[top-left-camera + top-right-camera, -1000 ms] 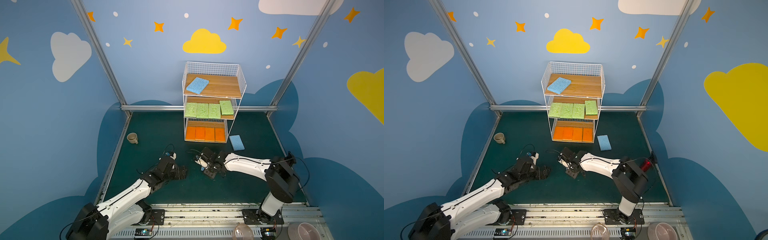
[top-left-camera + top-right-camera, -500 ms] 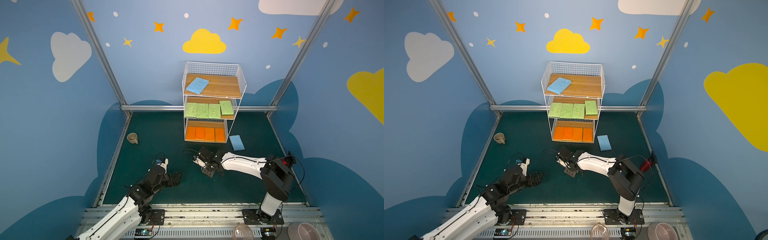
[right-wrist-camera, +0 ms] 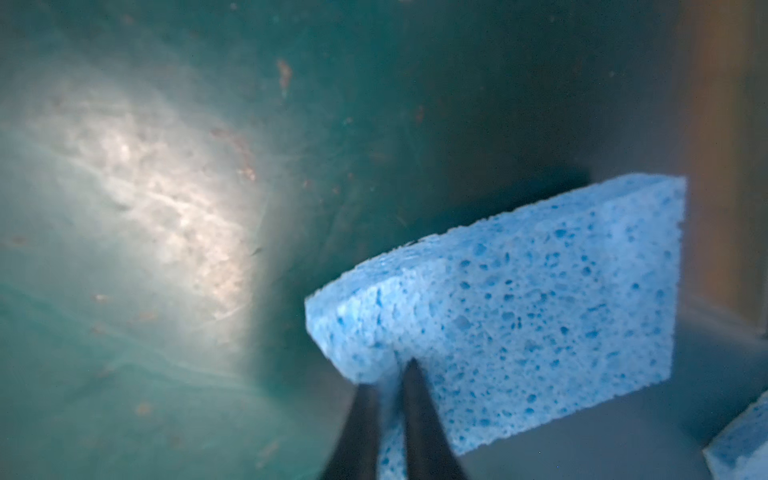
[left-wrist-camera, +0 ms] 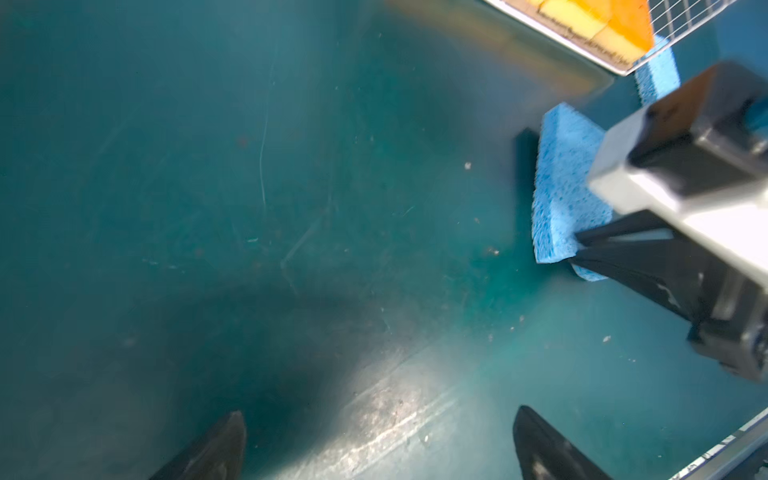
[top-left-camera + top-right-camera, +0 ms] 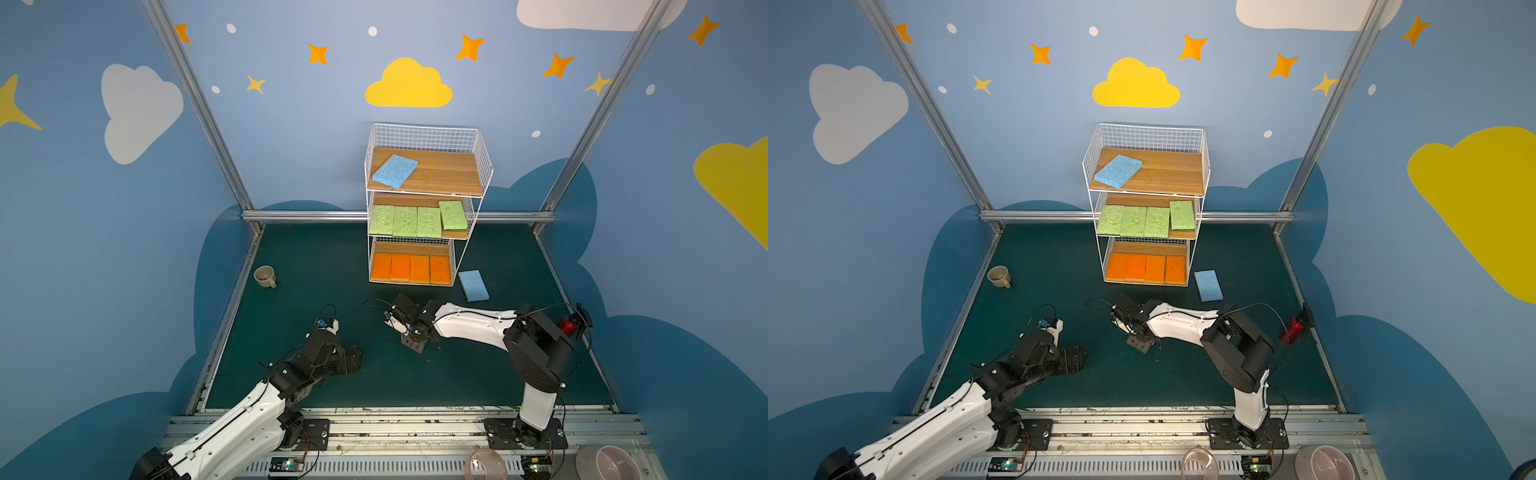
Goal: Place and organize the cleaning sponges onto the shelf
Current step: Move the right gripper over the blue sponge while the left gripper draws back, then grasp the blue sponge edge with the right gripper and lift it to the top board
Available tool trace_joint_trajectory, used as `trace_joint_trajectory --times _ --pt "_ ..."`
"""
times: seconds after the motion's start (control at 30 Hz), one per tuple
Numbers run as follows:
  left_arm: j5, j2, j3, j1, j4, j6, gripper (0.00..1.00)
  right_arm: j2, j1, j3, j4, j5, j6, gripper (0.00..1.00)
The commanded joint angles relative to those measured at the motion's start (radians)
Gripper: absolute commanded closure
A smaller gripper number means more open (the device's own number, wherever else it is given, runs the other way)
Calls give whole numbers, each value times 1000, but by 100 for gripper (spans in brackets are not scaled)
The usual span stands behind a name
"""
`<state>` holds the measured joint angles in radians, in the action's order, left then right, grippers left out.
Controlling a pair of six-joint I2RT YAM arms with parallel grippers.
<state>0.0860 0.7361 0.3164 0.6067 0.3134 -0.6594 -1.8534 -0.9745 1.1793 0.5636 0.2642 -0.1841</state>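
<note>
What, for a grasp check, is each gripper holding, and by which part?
The right gripper pinches a light blue sponge at an edge near one corner; the left gripper is open and empty.

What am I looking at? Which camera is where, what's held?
Two white-and-black robot arms work over a dark green mat, each ending in a two-fingered hand. The wide pictures come from one overhead camera pair; the close-ups from wrist cameras. A white wire shelf with wooden boards holds four orange sponges at the bottom, four light green sponges in the middle, one light blue sponge on top. A second light blue sponge lies on the mat beside it; a tan mug sits apart. The right hand is shut on a third light blue sponge; the left hand is open, empty.
</note>
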Motion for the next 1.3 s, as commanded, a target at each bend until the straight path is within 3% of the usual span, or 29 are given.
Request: trace_joint_trajectory --times 0.0,0.33,0.43,0.57,0.67,0.87,1.0,1.13,1.27 --pt "7 5 34 -2 -22 -5 0 64 -6 0 32 33 9 98" --pt "7 -35 65 -2 17 -18 0 365 -64 155 149 117 -61 100" --pt "9 -69 124 -6 69 -16 0 446 -100 185 125 128 -241 100" --pt "15 -72 249 -13 115 -11 0 575 -136 137 -84 164 -383 100" --pt "-5 -36 359 -30 139 11 0 622 -127 206 -90 149 -444 100" --pt "-84 45 533 -85 171 53 0 589 -91 378 -101 167 -574 100" --pt "-124 64 574 -122 165 61 0 518 15 515 -90 127 -579 100" --pt "-151 71 570 -146 162 66 0 392 141 756 62 13 -513 100" --pt "-168 65 543 -168 159 64 0 234 199 998 226 -52 -511 100"
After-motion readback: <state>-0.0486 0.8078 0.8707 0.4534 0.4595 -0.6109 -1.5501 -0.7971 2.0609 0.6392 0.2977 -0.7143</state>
